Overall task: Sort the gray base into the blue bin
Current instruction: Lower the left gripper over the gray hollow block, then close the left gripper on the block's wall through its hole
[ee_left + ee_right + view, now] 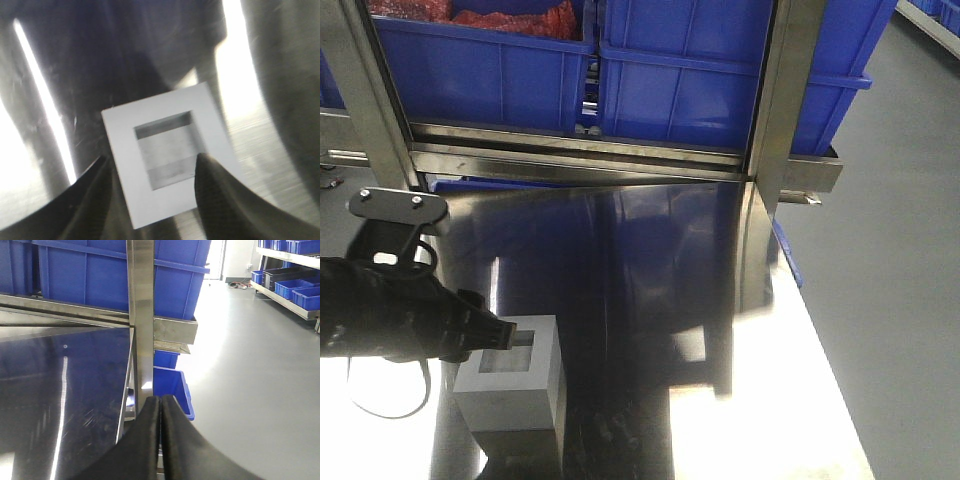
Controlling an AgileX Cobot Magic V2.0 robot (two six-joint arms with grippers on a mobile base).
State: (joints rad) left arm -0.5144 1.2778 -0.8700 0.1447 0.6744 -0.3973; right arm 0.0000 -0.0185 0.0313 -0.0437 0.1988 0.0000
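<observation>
Left wrist-mounted view gave me the clearest read. The base [167, 150] sat flat on the counter [260, 145] with its square recess facing up. The left tool [150, 165] hung over it with its fingers [85, 190] apart, one outside a wall and the other at the far edge of the recess. I could not tell whether either finger touched the block. I judged that spread was meant to take the block from above, since the upturned opening left thin walls to pinch.

From the front camera, the base [510, 385] stood well in front of the steel post [785, 100] and far to its left. The left tool [500, 335] reached in at its top edge.

The right tool [161, 399] was pressed together on nothing, pointing at the post [142, 315]. I took that as parked clear of the work.

The bin [175, 387] I read as the target sat just beside the post, lower than the counter and on its outer side. The crate [480, 60] holding red material stood far to the left of the post on the shelf. The carry would have to cross the whole counter toward the post, so a secure pinch mattered first.
</observation>
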